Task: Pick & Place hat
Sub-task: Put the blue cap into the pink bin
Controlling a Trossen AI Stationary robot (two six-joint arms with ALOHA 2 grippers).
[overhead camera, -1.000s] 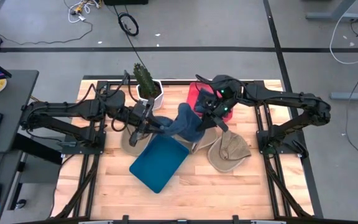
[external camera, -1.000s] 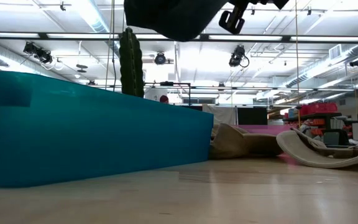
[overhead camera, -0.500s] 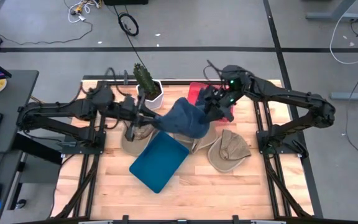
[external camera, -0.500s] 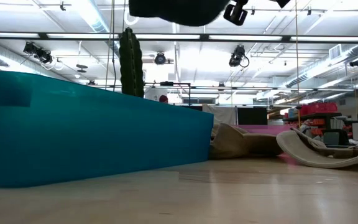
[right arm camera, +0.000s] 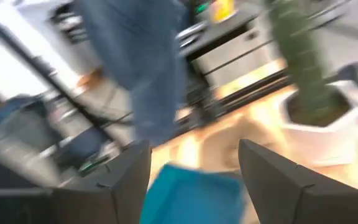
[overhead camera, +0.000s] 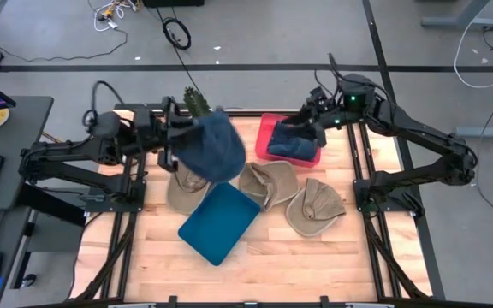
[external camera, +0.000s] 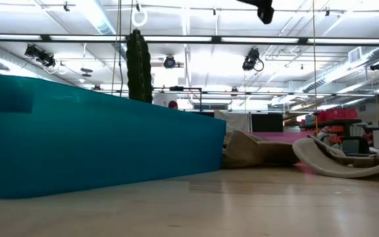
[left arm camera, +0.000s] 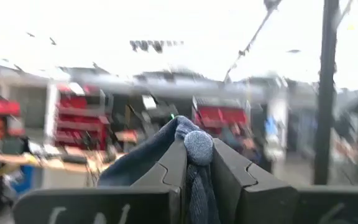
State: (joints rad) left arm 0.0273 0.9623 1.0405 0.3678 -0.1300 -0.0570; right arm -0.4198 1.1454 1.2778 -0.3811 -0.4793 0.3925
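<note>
Hat Carried Aloft by Left Arm

Left gripper [overhead camera: 176,147] was clamped on the blue hat [overhead camera: 210,147], which hung above the far-left table area, over a tan hat [overhead camera: 187,186] and near the teal bin [overhead camera: 218,223], apparently in transit. Right gripper [overhead camera: 313,115] stood open and empty above the red bin [overhead camera: 268,139]. Cactus pot was largely hidden behind the hat; wrist views were blurred.

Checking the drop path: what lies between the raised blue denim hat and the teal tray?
High view: a tan hat lies beside the teal tray, partly under the blue denim hat hanging from the left gripper.
</note>
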